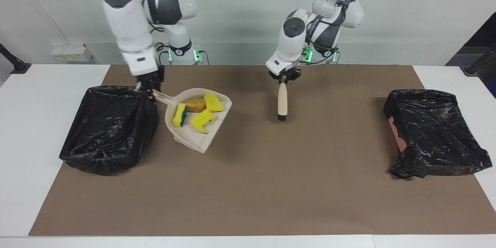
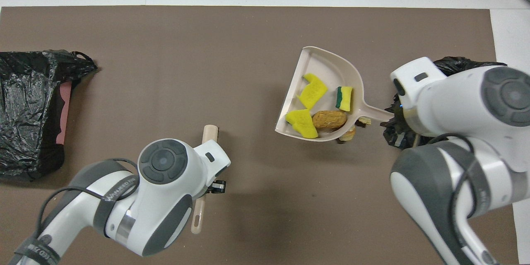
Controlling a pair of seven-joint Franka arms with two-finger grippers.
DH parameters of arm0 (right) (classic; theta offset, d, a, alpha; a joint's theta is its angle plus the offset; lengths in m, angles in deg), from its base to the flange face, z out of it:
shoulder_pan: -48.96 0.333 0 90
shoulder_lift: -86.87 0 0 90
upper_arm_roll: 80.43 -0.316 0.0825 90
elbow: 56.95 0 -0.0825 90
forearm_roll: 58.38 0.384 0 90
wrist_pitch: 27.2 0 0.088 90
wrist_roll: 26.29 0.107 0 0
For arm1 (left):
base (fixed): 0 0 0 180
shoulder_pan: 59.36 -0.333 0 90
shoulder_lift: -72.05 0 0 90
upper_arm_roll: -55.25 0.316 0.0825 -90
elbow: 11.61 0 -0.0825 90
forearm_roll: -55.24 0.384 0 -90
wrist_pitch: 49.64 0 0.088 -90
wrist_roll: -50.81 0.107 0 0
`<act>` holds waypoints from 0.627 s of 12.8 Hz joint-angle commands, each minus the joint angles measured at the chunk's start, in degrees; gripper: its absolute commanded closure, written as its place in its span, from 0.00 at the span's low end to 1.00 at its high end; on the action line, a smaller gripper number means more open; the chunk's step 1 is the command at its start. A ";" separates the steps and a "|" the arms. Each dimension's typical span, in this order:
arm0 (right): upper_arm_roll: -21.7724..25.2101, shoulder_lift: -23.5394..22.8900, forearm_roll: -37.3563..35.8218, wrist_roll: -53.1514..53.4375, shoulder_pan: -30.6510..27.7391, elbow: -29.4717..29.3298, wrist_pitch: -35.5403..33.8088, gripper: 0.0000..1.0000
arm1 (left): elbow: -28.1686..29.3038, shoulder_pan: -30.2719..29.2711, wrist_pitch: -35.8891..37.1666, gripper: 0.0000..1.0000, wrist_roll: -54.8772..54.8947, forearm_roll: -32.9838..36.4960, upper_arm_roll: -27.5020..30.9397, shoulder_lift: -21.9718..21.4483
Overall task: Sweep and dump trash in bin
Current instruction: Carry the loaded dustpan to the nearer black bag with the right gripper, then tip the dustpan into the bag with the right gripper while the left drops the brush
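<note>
- Four pieces of trash ride in our dustpan in the facing view: three yellow wedges and one brown roll. Our right gripper squeezes the dustpan's handle and holds it up in the air, over the edge of the black bin at the right arm's end of the table.
- Our left gripper is shut tight on the brush, which hangs bristles down over the brown mat.
- From overhead, the pastries peek out from under the dustpan, so they lie on the mat, not swept up yet.
- We think the dump comes next. We should get the open lip over the middle of the bin first, then tip slowly, so nothing drops on the mat. Keep the pan level until then.
</note>
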 commanded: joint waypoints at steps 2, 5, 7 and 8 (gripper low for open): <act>-0.51 -1.98 0.04 -17.72 -13.29 -4.77 -1.96 1.00 | 7.04 7.15 -8.09 1.00 -8.05 -3.32 1.02 -2.62; -0.33 -2.25 -5.21 -27.14 -21.58 -5.13 1.53 1.00 | 6.87 7.08 -8.54 0.36 -9.93 -5.85 1.10 -2.19; -0.16 -2.25 -12.42 -30.31 -24.40 -5.04 5.06 1.00 | 5.65 6.38 -8.54 0.00 -9.93 -6.04 1.37 -1.49; -0.16 -2.42 -14.88 -32.59 -24.93 -4.61 5.59 1.00 | 4.68 5.33 -8.46 0.00 -9.84 -6.04 1.45 -0.87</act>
